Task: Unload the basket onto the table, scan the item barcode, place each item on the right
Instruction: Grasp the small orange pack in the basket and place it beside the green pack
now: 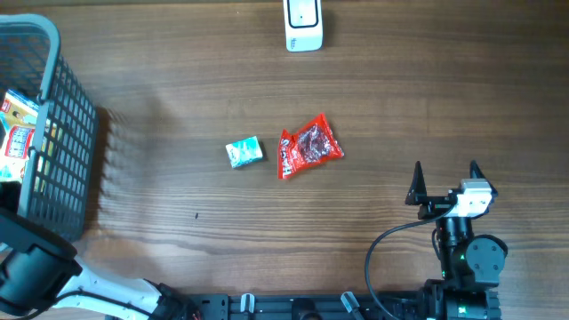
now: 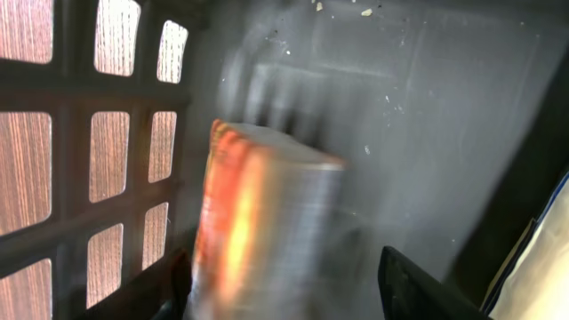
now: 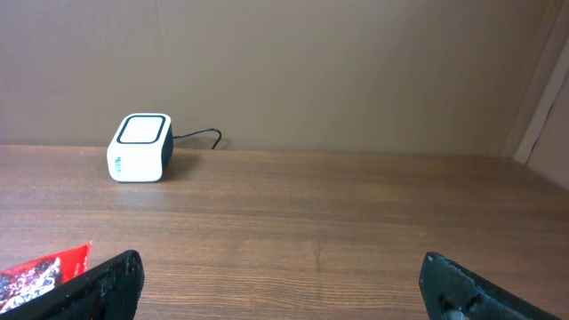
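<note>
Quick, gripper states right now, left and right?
Left gripper: cannot be told; fingers straddle a blurred orange packet in the basket.
Right gripper: open, empty.

In the left wrist view, the orange-and-grey rectangular packet [image 2: 267, 222] at centre is blurred, its print unreadable. Overhead, the dark plastic mesh basket [image 1: 62, 151] is cut by the left edge, the white box-shaped scanner [image 1: 303, 27] by the top edge.

basket [image 1: 53, 133]: table [image 1: 178, 249] left | scanner [image 1: 303, 25]: far edge | small packet [image 1: 244, 152]: just left of large packet [image 1: 308, 148], centre
</note>
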Action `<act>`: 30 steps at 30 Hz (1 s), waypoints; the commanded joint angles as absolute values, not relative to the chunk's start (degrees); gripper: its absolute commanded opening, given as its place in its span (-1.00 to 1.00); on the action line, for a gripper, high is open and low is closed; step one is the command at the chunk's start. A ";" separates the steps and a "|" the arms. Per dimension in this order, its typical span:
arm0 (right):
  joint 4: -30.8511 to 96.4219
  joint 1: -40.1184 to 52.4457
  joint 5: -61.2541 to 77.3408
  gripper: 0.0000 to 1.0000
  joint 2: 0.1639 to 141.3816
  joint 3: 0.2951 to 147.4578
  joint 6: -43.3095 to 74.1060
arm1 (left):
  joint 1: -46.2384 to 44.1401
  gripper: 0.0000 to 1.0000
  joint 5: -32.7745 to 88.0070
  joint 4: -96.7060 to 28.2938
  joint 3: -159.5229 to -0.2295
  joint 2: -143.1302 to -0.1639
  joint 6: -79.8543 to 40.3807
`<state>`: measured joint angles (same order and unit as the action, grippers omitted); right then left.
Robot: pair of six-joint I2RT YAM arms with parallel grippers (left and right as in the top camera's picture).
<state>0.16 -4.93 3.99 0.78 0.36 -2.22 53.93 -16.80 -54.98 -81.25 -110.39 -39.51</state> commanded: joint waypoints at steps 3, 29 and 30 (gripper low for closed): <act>-0.01 -4.78 3.42 0.99 0.43 0.30 -1.48 | 54.28 -0.40 -16.73 -54.85 -80.77 -110.43 -39.40; -0.01 -4.78 3.40 0.99 0.43 0.30 -1.48 | 52.75 -0.92 29.69 -48.95 -94.74 -83.40 -33.74; -0.03 -4.78 3.42 0.99 0.43 0.30 -1.50 | 49.76 -0.92 32.58 -47.20 -94.74 -79.59 -38.02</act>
